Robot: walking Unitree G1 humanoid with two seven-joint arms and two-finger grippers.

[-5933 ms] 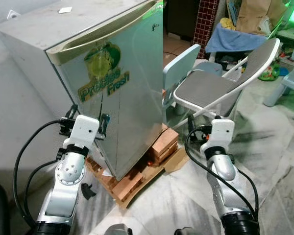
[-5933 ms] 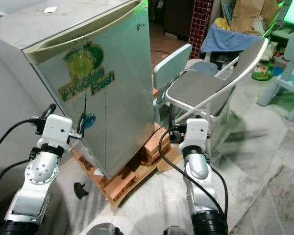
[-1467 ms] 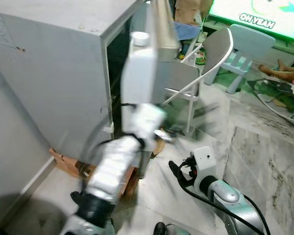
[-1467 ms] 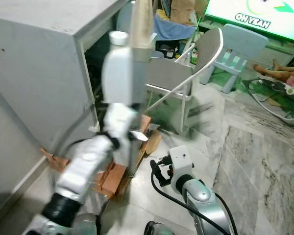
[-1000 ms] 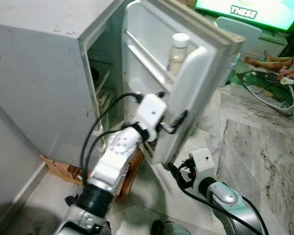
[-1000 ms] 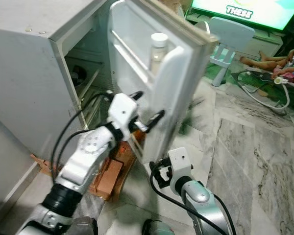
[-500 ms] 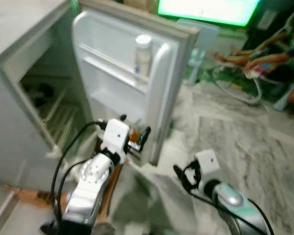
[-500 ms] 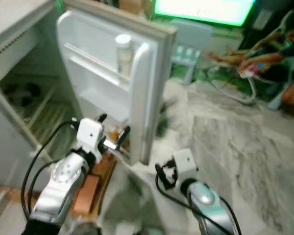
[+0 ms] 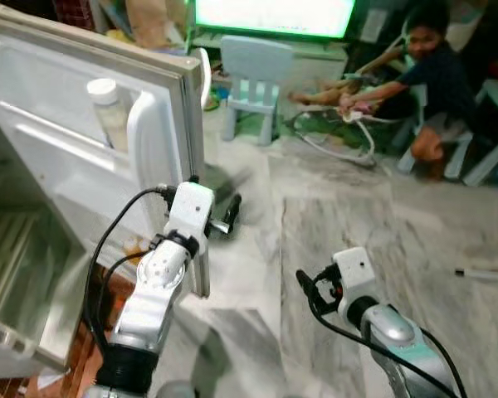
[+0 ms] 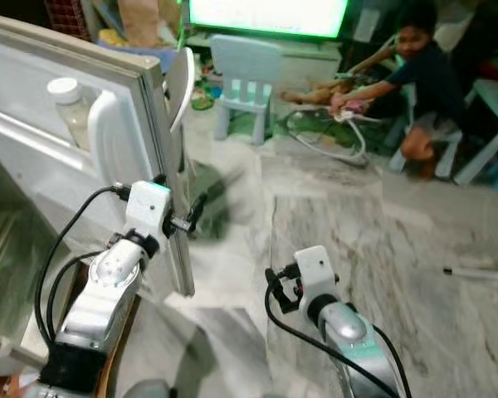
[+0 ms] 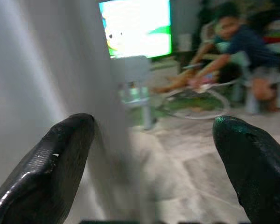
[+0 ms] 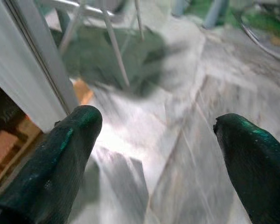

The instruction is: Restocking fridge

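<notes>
Standing wide open, the fridge door (image 9: 83,157) looks stiff and light; a bottle (image 9: 109,108) sits on its shelf. The left gripper (image 9: 229,217), fingers spread, straddles its free edge, the best purchase. The right gripper (image 9: 307,290) hangs empty, spread.

Blue child's chair (image 9: 257,70), bright screen (image 9: 270,16), seated person (image 9: 415,75), marble floor (image 9: 382,207)

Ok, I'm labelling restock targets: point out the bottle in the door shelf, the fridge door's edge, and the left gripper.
bottle (image 9: 104,89), left eye view, white cap.
fridge door (image 9: 192,116), left eye view, outer edge.
left gripper (image 9: 231,214), left eye view, between fingertips.
</notes>
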